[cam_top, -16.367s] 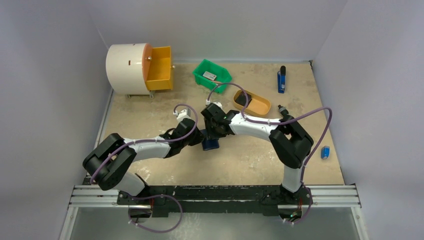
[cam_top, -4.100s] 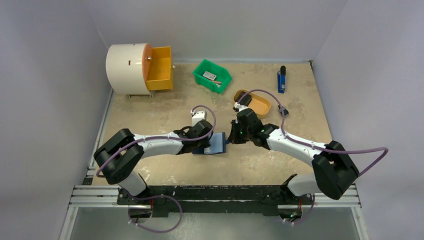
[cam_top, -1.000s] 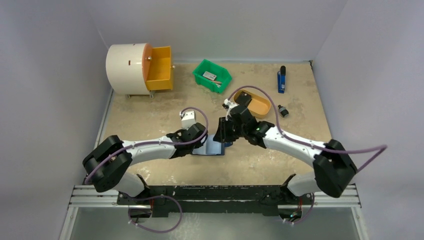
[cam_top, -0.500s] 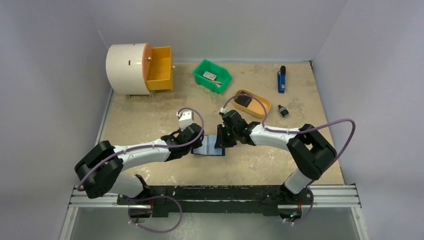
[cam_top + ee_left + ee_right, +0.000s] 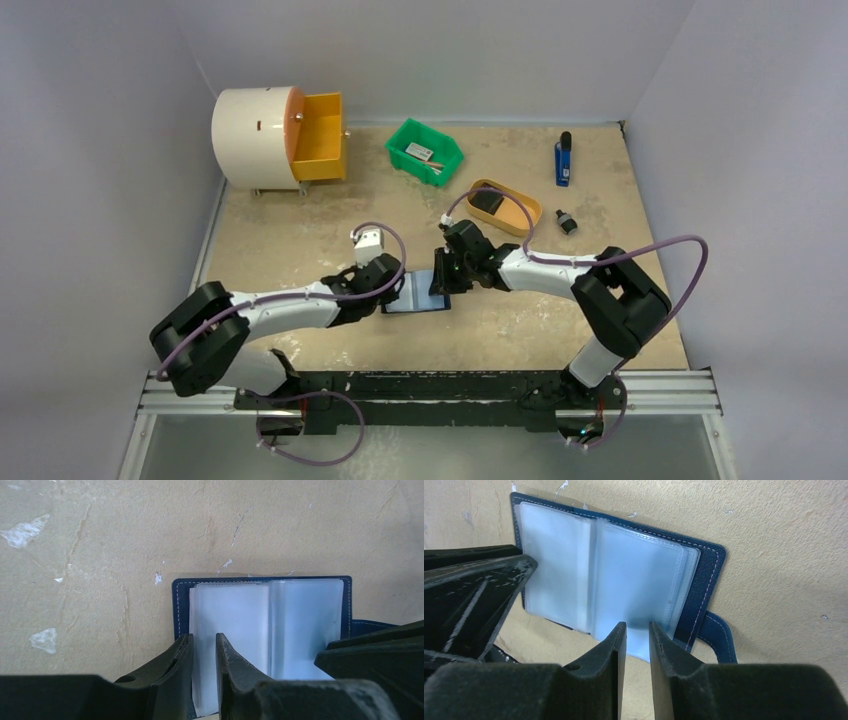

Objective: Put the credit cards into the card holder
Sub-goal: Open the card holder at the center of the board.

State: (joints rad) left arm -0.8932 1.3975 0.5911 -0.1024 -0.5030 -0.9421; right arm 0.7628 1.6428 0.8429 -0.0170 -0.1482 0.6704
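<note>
Navy holder [image 5: 262, 620] lies open on the desk [image 5: 100, 555] between left gripper [image 5: 204, 638] and right gripper [image 5: 638, 626]; both, narrowly parted, straddle its sleeves [image 5: 634, 580].

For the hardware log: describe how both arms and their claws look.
The left arm and right arm have glossy white link shells between chunky black joints. A purple cable loops along each. The left claw and right claw are each two matte black, tapering fingers with pale scuffs on their edges.
</note>
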